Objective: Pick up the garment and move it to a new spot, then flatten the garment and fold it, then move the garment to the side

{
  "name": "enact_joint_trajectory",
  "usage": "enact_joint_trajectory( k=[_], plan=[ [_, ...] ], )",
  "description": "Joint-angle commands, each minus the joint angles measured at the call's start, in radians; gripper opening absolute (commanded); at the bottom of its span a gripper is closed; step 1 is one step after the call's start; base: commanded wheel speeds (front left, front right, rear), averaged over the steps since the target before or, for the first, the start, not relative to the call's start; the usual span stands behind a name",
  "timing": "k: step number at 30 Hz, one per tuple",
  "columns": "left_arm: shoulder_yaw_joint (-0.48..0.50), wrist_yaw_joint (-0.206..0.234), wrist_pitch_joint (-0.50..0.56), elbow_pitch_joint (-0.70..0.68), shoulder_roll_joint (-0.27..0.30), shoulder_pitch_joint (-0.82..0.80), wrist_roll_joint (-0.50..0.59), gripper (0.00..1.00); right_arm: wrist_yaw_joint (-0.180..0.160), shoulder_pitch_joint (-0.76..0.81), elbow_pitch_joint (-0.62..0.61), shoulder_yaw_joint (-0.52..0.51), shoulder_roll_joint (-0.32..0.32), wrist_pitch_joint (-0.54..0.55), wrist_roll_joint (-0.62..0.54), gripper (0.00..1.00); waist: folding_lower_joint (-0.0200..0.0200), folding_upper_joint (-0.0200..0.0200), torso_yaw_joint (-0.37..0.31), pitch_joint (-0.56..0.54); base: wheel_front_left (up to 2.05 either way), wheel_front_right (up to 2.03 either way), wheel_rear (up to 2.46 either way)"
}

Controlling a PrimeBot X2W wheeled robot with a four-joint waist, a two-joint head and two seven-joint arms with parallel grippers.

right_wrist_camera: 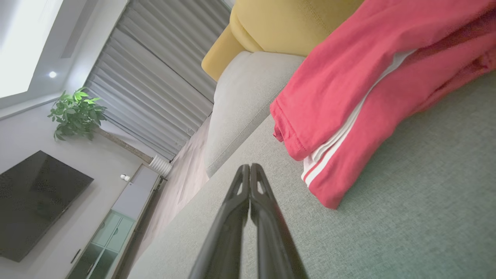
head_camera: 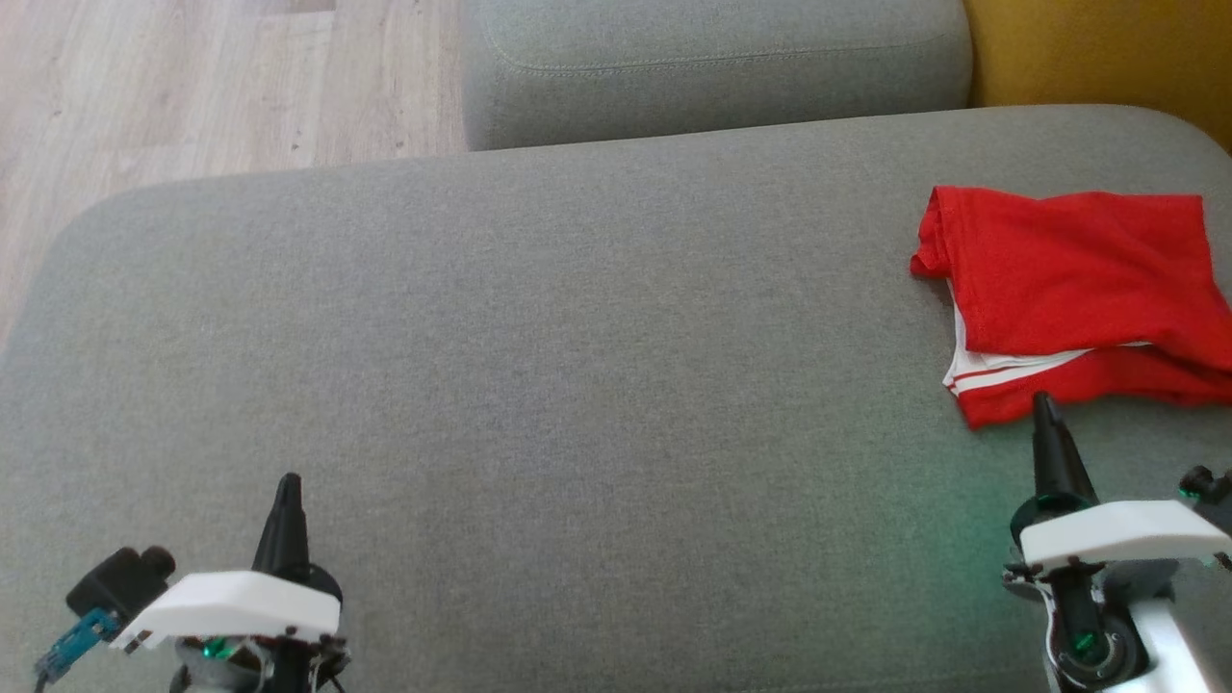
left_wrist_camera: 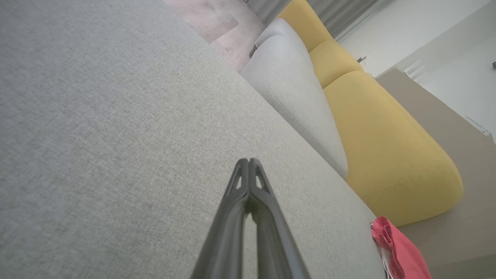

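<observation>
In the head view we see the red garment (head_camera: 1078, 289) lying folded at the far right of the grey cushion (head_camera: 577, 337). The right gripper (head_camera: 1044, 404) is just beside its striped near hem and the left gripper (head_camera: 289, 481) is well apart at the lower left, both with fingers pressed together. In the left wrist view the left gripper (left_wrist_camera: 249, 161) is closed on nothing above bare fabric, and the garment (left_wrist_camera: 403, 252) is a red corner at the lower right. In the right wrist view the right gripper (right_wrist_camera: 250, 166) is closed and empty near the hem corner of the garment (right_wrist_camera: 348, 97). So we judge the garment is already set aside, and this arm should draw straight back, not sideways, so the fold is not pulled open.
</observation>
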Motion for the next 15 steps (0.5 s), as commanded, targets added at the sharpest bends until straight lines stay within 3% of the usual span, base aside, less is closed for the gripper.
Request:
enact_joint_trajectory(
  k=[1, 15],
  plan=[
    [0.028, -0.012, 0.009, -0.036, 0.004, -0.054, -0.026, 0.00, 0.000, -0.034, -0.041, -0.004, 0.004, 0.006, 0.024, 0.00, 0.0000, -0.0001, 0.000, 0.000, 0.00, 0.00, 0.00],
    [0.052, -0.032, 0.054, -0.038, 0.005, -0.070, -0.197, 0.00, 0.000, -0.030, -0.059, -0.045, 0.029, 0.049, 0.165, 0.00, 0.0000, -0.0001, 0.002, 0.000, 0.00, 0.00, 0.00]
  ],
)
